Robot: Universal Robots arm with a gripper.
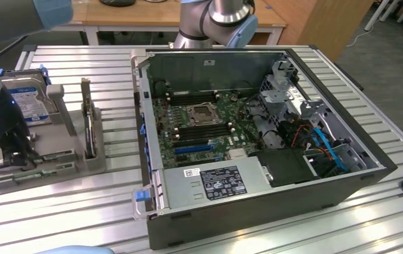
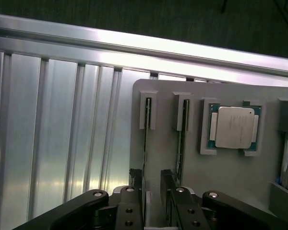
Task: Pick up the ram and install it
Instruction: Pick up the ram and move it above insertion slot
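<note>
In the exterior view, you can see your tool (image 1: pixel 11 157) hanging low at about eight o'clock. It is over the gray tray (image 1: pixel 67 140), which lies on the ribbed metal table (image 1: pixel 81 63). The ram (image 1: pixel 46 172) stands on its edge in the tray, just at three o'clock of the tool. A second ram stick (image 1: pixel 53 157) stands right beside it, at its twelve o'clock. A hard drive (image 1: pixel 30 103) with a blue label stands in the tray at the tool's twelve o'clock. A tall card (image 1: pixel 86 119) stands on its edge at the tray's three o'clock side. The big open computer case (image 1: pixel 258 217) fills the middle of the view, at three o'clock of the tray. The square chip socket (image 1: pixel 201 112) sits in the middle of its green board.

In the wrist view, you look along the tray (image 2: pixel 163 124). The tool (image 2: pixel 151 175) has its two dark fingers (image 2: pixel 136 181) a little apart, with a narrow gap between them. The tool holds nothing. The ram (image 2: pixel 146 139) sits on its edge in its slot, and its near end reaches the gap. You cannot tell if a finger touches it. The second ram stick (image 2: pixel 181 143) sits in the next slot, near the other finger. A square silver chip (image 2: pixel 234 127) rests in its own pocket just beyond that stick. The table (image 2: pixel 48 134) shines beside the tray.
</note>
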